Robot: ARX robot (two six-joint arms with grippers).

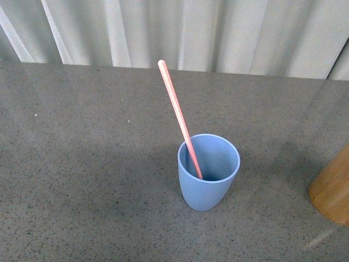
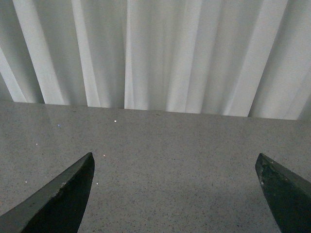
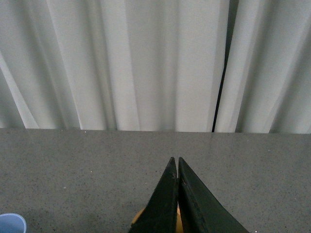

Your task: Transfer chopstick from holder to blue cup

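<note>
The blue cup (image 1: 208,172) stands upright on the grey table in the front view. One salmon-pink chopstick (image 1: 175,106) stands in it, leaning up and to the left. The wooden holder (image 1: 334,188) shows at the right edge, cut off by the frame. Neither arm shows in the front view. My left gripper (image 2: 175,167) is open and empty over bare table. My right gripper (image 3: 176,162) is shut with nothing between its tips; a bit of the holder (image 3: 137,217) shows behind its fingers, and the cup's rim (image 3: 10,222) sits in that view's corner.
The grey speckled table (image 1: 82,164) runs back to a white pleated curtain (image 1: 218,33) along its far edge. A dark gap splits the curtain in the right wrist view (image 3: 223,73).
</note>
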